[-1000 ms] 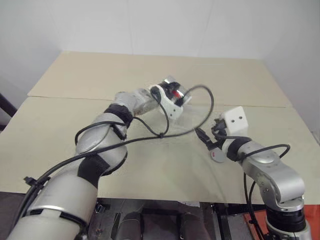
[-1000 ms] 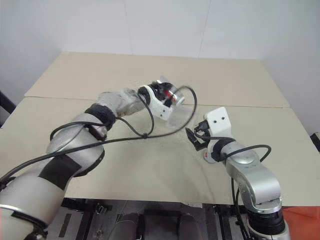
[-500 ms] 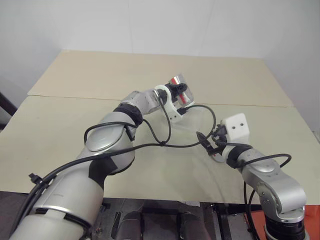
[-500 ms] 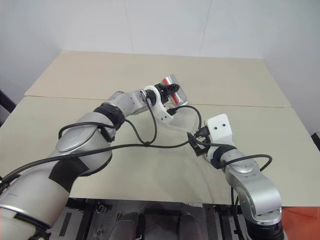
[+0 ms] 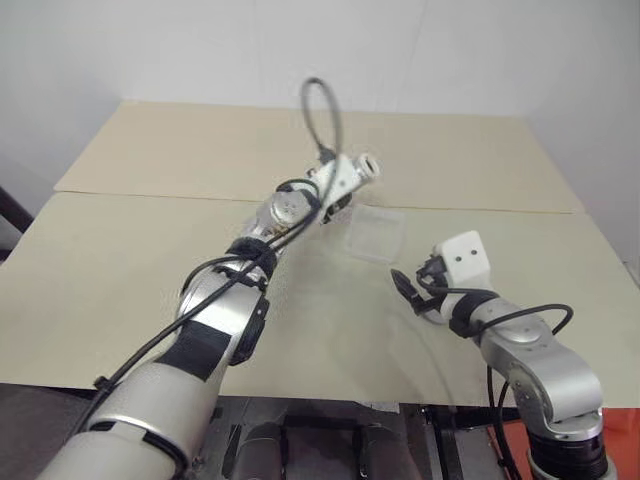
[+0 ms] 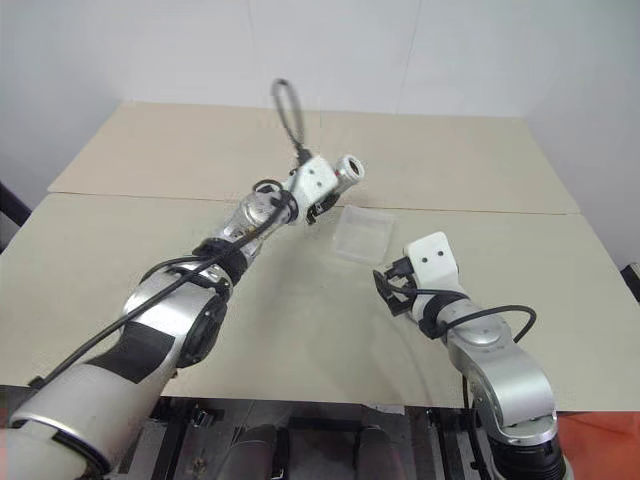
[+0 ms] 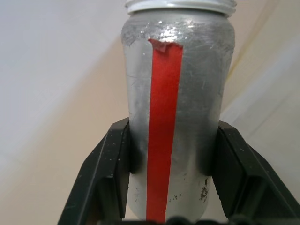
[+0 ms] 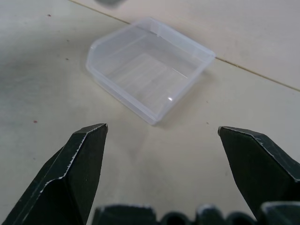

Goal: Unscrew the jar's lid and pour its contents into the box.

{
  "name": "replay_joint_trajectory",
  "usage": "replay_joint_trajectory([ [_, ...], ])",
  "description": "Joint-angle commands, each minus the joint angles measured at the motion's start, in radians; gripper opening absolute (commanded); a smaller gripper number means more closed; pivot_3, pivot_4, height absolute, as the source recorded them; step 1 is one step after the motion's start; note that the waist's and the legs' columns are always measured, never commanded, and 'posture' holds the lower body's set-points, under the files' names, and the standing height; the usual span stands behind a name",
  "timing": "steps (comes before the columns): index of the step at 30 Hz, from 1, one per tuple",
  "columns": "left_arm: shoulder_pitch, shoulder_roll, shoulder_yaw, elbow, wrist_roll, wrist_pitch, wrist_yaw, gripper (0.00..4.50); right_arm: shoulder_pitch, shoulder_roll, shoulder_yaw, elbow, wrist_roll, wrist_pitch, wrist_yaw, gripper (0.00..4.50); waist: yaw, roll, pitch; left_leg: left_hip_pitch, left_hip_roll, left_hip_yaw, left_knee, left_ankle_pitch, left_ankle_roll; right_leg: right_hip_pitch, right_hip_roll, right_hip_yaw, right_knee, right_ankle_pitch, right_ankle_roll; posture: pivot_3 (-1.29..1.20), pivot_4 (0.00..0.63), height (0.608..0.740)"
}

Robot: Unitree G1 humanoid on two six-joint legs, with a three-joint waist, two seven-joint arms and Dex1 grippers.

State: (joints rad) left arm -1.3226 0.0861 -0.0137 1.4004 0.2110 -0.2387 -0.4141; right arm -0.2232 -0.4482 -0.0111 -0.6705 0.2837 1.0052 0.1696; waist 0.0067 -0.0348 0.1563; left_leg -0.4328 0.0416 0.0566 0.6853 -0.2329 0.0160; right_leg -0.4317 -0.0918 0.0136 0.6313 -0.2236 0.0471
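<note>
Pouring is the step in hand, by my reading: the jar point(image 7: 176, 108), silvery with a red stripe down its side, is clamped at its lower body between the left gripper's point(image 7: 173, 187) two black fingers, and its white threaded mouth is bare, with no lid on it. In the head views the jar point(image 6: 349, 168) sits just above centre frame, lifted off the table and tipped roughly level, mouth toward the right. The clear plastic box point(image 6: 361, 234) lies on the beige table point(image 6: 150, 290) just below and right of that mouth, near centre; the right wrist view shows the box point(image 8: 150, 86) empty. The right gripper point(image 8: 161, 164) hovers low in the lower right, jaws spread wide with nothing between them, pointing at the box. Next, I judge, the jar mouth must come over the box and tip further down, so the bit inside falls within the walls.
</note>
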Motion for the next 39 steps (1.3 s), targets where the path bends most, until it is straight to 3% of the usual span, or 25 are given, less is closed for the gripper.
replay_joint_trajectory([
  [1,0.008,-0.008,0.160,-0.054,-0.178,0.083,-0.065,2.09,-0.024,0.002,-0.008,-0.007,-0.014,-0.035,0.007,4.45,0.000,0.000,0.000,0.000,0.000,-0.001,0.000,0.000,0.000,0.001,0.000,0.000,0.000,0.000,0.000,0.00,0.150,0.740],
  [6,0.030,0.006,0.119,-0.067,-0.125,0.053,-0.049,2.09,-0.033,-0.004,-0.001,0.004,-0.021,-0.041,0.023,4.45,0.001,0.000,0.000,0.003,-0.001,-0.002,0.000,0.000,0.000,0.004,0.000,-0.001,-0.001,0.000,0.000,0.00,0.150,0.740],
  [8,0.023,0.027,0.033,-0.072,-0.029,-0.016,0.015,2.09,-0.035,-0.002,0.001,0.007,-0.025,-0.043,0.024,4.45,0.002,0.000,0.000,0.003,-0.002,-0.002,0.000,0.000,0.000,0.005,0.000,-0.001,-0.001,0.000,0.001,0.00,0.150,0.740],
  [16,-0.131,0.119,-0.537,-0.049,0.574,-0.213,0.487,2.09,-0.014,0.019,0.004,-0.006,-0.041,-0.040,0.017,4.45,0.011,0.000,0.000,0.003,-0.003,-0.003,0.000,0.000,0.000,0.006,-0.001,-0.001,-0.001,0.000,0.001,0.00,0.150,0.740],
  [20,-0.206,0.102,-0.789,-0.021,0.816,-0.190,0.647,2.09,0.005,0.032,0.002,-0.020,-0.054,-0.038,0.005,4.45,0.014,0.000,0.000,0.003,-0.004,-0.003,0.000,0.000,0.000,0.006,-0.002,-0.001,-0.002,0.000,0.002,0.00,0.150,0.740],
  [25,-0.240,0.047,-0.995,0.005,1.006,-0.129,0.746,2.09,0.032,0.049,0.004,-0.043,-0.070,-0.028,-0.015,4.45,0.008,0.000,0.000,0.003,-0.004,-0.003,0.000,0.000,0.000,0.005,-0.002,-0.001,-0.001,0.000,0.002,0.00,0.150,0.740],
  [28,-0.240,0.018,-1.037,0.015,1.043,-0.102,0.723,2.09,0.044,0.064,0.002,-0.062,-0.073,-0.018,-0.022,4.45,0.004,0.000,0.000,0.002,-0.004,-0.003,0.000,0.000,0.000,0.004,-0.002,0.000,-0.001,0.000,0.002,0.00,0.150,0.740],
  [39,-0.241,0.009,-0.992,0.019,1.000,-0.097,0.684,2.09,0.077,0.073,-0.004,-0.105,-0.082,0.008,-0.037,4.45,0.005,0.000,0.000,0.002,-0.004,-0.003,0.000,0.000,0.001,0.004,-0.002,0.000,-0.001,0.000,0.002,0.00,0.150,0.740],
])
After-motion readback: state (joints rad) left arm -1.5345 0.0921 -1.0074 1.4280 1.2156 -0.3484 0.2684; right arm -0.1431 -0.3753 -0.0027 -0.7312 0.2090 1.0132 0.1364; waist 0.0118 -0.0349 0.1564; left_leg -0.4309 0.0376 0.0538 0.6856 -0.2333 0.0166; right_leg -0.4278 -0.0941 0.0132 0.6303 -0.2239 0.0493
